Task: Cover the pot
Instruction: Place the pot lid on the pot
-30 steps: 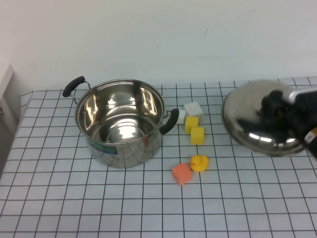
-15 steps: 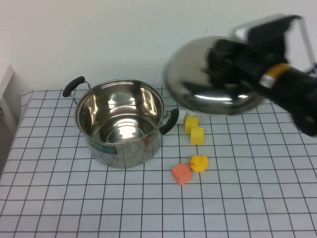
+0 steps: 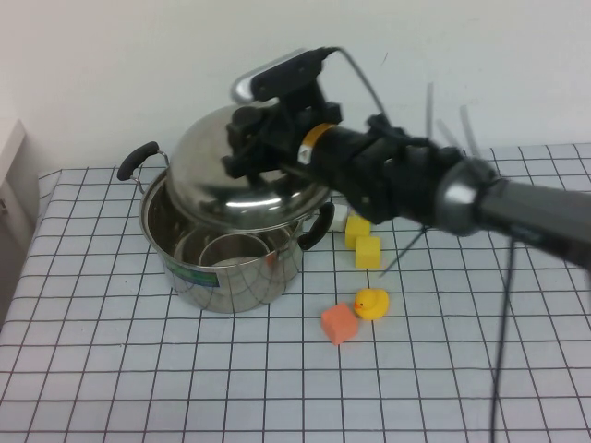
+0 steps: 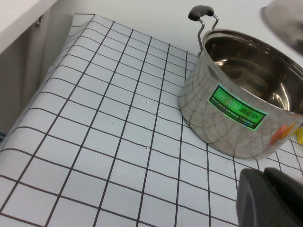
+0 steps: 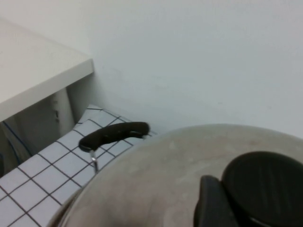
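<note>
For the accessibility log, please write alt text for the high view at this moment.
The right gripper, reaching across from the right, holds a domed steel lid by its knob, tilted just above the open pot on a checked tablecloth. Yellow blocks, an orange block and a rubber duck lie right of the pot; the left gripper is absent.

A plain white wall (image 3: 138,65) rises behind the surface (image 3: 138,388); the surface wears a white cloth with a black grid; a white ledge (image 5: 33,75) stands at its left edge.
</note>
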